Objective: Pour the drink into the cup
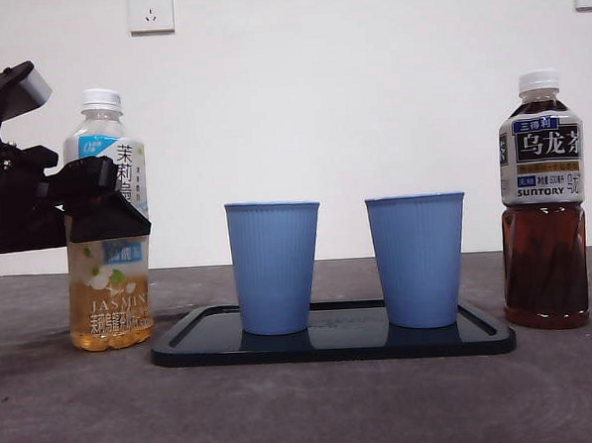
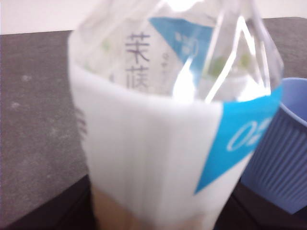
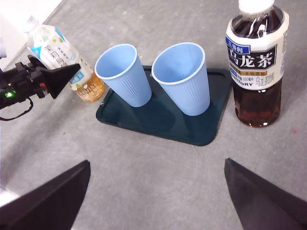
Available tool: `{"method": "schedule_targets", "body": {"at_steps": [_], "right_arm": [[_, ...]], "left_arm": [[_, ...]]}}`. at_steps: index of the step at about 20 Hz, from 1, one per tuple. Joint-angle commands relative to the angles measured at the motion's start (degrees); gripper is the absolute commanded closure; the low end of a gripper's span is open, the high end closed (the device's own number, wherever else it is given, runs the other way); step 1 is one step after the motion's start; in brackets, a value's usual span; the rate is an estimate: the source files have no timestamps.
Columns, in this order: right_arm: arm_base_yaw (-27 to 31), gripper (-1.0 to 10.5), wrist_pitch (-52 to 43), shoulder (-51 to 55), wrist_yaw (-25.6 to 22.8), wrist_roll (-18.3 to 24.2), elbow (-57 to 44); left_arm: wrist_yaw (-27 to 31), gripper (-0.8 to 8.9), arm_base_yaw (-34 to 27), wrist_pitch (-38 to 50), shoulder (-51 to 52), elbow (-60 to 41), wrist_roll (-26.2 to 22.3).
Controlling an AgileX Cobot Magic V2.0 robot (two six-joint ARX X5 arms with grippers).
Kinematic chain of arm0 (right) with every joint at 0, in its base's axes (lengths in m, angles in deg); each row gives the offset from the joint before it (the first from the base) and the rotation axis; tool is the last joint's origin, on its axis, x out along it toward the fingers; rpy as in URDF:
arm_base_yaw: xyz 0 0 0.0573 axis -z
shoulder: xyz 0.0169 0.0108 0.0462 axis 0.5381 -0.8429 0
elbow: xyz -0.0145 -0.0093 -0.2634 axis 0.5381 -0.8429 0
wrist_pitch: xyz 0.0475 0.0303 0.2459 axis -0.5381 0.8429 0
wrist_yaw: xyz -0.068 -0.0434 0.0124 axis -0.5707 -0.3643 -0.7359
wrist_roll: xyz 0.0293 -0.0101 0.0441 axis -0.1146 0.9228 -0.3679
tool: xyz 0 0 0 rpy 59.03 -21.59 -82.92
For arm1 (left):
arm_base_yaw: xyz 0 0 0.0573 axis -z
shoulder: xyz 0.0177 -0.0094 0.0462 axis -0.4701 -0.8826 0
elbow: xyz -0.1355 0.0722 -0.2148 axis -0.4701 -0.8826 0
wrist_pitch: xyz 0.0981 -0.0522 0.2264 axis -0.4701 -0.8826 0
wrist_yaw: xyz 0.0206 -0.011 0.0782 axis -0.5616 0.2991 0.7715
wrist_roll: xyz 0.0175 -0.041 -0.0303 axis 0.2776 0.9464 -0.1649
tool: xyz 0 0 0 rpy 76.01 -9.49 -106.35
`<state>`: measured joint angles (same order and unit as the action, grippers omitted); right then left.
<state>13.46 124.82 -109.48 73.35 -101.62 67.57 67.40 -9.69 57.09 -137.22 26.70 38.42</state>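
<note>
Front view, nearest first: grey tabletop [image 1: 306, 410], then a dark tray [image 1: 332, 344] carrying two blue ribbed cups, left cup [image 1: 274, 267] and right cup [image 1: 417, 260], both upright, apart from each other, no liquid seen inside them in the right wrist view. Jasmine tea bottle [image 1: 108, 226] stands on the tabletop just beside the tray's left end: clear plastic, white cap on, white-and-blue label, pale amber drink filling only the lower part (roughly the bottom third). Left end effector [image 1: 97, 207] is at the bottle's label band, black fingers on either side of it; whether they actually clamp it, cannot tell. Oolong bottle [image 1: 544, 209] stands beside the tray's right end, dark brown tea nearly full, capped. Right end effector [image 3: 156, 191] hangs high above the tabletop, jaws wide apart, holding nothing. White wall [image 1: 369, 99] behind.
</note>
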Motion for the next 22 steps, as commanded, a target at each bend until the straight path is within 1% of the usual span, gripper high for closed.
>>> {"method": "schedule_targets", "body": {"at_steps": [1, 2, 4, 6, 8, 10, 11, 14, 15, 17, 18, 21, 22], "right_arm": [[-0.24, 5.0, -1.22, -0.17, -0.22, -0.74, 1.09], [-0.24, 5.0, -1.22, -0.17, -0.20, -0.76, 1.09], [-0.24, 5.0, -1.22, -0.17, -0.17, -0.74, 1.09], [-0.24, 5.0, -1.29, -0.17, -0.17, -0.48, 1.09], [-0.24, 5.0, -1.53, -0.17, -0.24, -0.24, 1.09], [-0.24, 5.0, -1.53, -0.17, -0.22, 0.46, 1.09], [-0.24, 5.0, -1.53, -0.17, -0.22, 0.79, 1.09], [-0.24, 5.0, -1.55, -0.17, -0.24, 1.36, 1.09], [-0.24, 5.0, -1.55, -0.17, -0.26, 1.92, 1.09], [-0.24, 5.0, -1.55, -0.17, -0.46, 2.97, 1.09], [-0.24, 5.0, -1.55, -0.17, -1.29, 3.45, 1.09], [-0.24, 5.0, -1.53, -0.17, -3.32, 4.26, 1.09], [-0.24, 5.0, -1.53, -0.17, -3.83, 4.44, 1.09]], "left_arm": [[-0.33, 5.66, 0.68, 2.27, 1.66, 0.79, -1.14], [-0.31, 5.65, 1.01, 0.83, 3.21, 1.09, -1.14], [1.07, 5.63, 2.03, -7.08, 7.54, 3.06, -1.14], [2.58, 5.64, 3.15, -21.46, 11.93, 7.41, -2.14], [5.20, 5.64, 4.48, -37.44, 14.03, 13.46, -4.61], [10.27, 5.64, 6.10, -50.64, 13.64, 19.47, -8.24], [12.90, 5.64, 6.99, -55.39, 13.11, 21.84, -10.54], [20.35, 5.64, 9.97, -65.77, 10.32, 27.61, -15.89], [23.63, 5.65, 11.13, -68.54, 9.07, 29.35, -17.53], [31.52, 5.66, 13.60, -73.55, 6.12, 32.96, -19.08], [34.64, 5.66, 14.73, -75.84, 4.48, 34.95, -19.15], [38.40, 5.66, 17.40, -80.76, 0.35, 40.19, -19.93], [40.54, 5.66, 18.38, -81.68, -0.92, 41.81, -20.87]]}}
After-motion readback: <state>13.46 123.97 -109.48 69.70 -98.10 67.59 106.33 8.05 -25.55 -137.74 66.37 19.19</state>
